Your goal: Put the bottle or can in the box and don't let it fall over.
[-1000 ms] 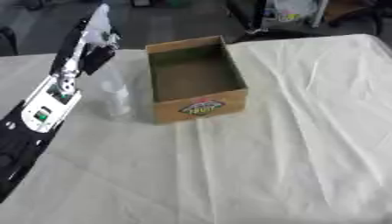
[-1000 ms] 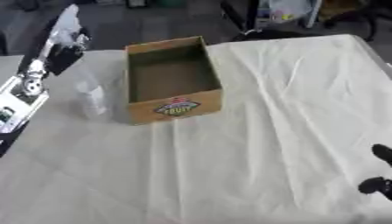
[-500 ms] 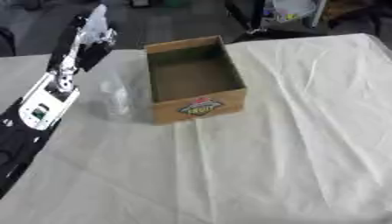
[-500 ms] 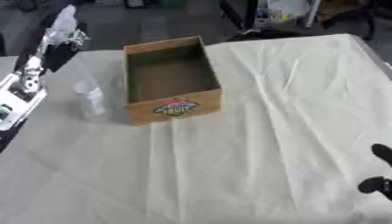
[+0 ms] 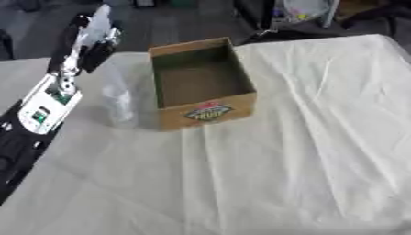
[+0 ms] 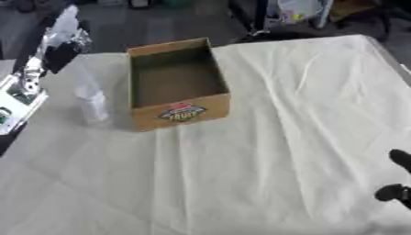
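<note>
The clear plastic bottle (image 5: 118, 97) stands upright on the table (image 5: 281, 151), just beside the left wall of the open cardboard box (image 5: 202, 81) — outside it, so the placing is not yet done. The box looks empty, its printed label facing us.

Our left hand (image 5: 90, 40) is up beyond the bottle, above and to its far left, not touching it. We cannot tell from these views whether its fingers are straight or curled. Our right hand (image 6: 397, 181) shows only as dark fingertips at the lower right corner of the right eye view; its state is also unclear, and it seems idle.

The step in hand, as we judge it, is the reach and grasp. We should bring the left hand down beside the bottle and close around its body, below the cap, rather than nudging it from the top — a light, tall bottle likely tips easily. Then lift it clear of the box wall, carry it over the opening, lower it until the base sits flat, and only then release.
</note>
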